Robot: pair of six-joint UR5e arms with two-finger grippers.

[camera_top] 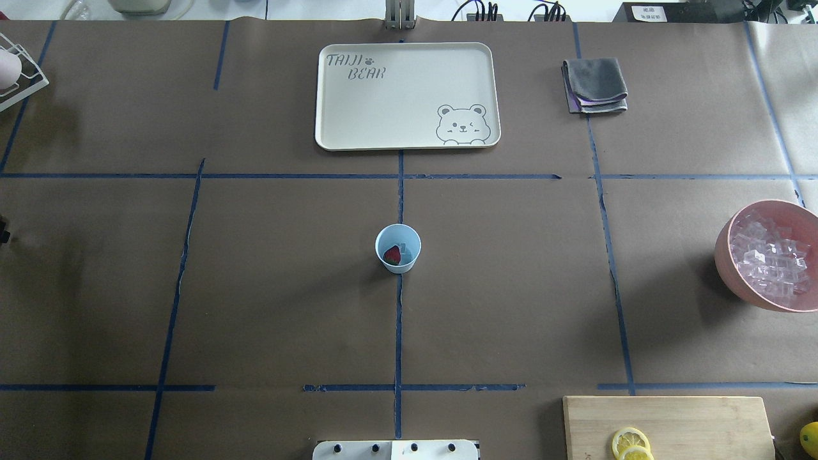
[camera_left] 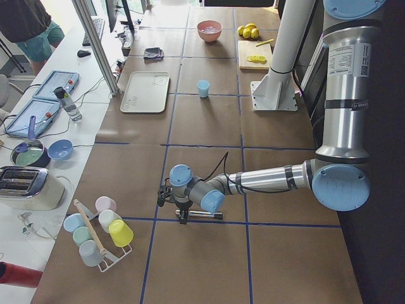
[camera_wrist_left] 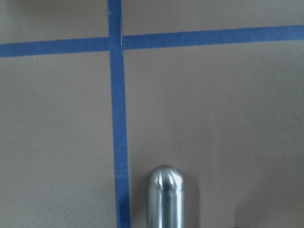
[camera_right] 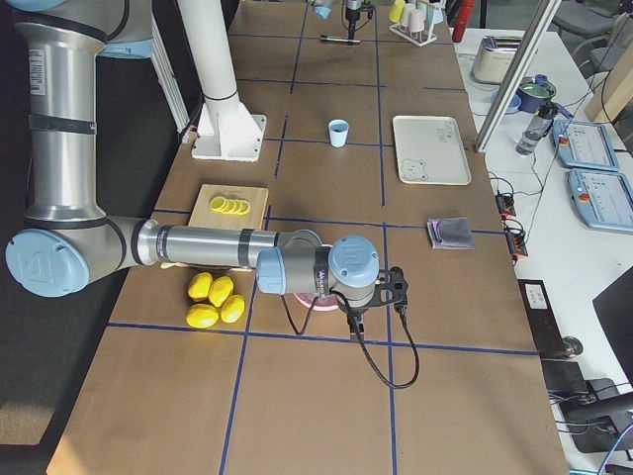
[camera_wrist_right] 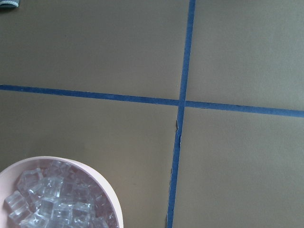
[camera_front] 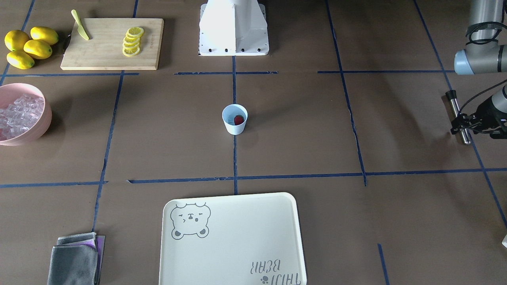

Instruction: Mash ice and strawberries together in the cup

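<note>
Here, the small pale-blue tapered cup (camera_front: 235, 128) stands upright at the centre of the brown paper-covered table (camera_top: 255, 287), on a line of blue tape. Inside it lies one small red strawberry (camera_front: 238, 119); a pale glassy shape beside the berry cannot be identified with certainty. The clear ice cubes (camera_top: 770, 259) fill a large pink bowl (camera_top: 723, 255) at the table's right edge, well apart from the cup. The left tool (camera_front: 461, 126), low over the table's left end, is closing around a polished steel rod with a rounded tip (camera_front: 455, 105); in the left wrist view that tip lies just right of a tape line. The right tool (camera_right: 399, 287) hangs just beside the pink bowl; whether its fingers are spread or pressed together cannot be told. On the far side of the cup lies a cream rectangular tray printed with a bear (camera_top: 396, 108), and to its right a folded grey cloth (camera_top: 594, 80). At the near right, a wooden cutting board (camera_top: 703, 421) carries yellow lemon slices (camera_top: 631, 442).
</note>
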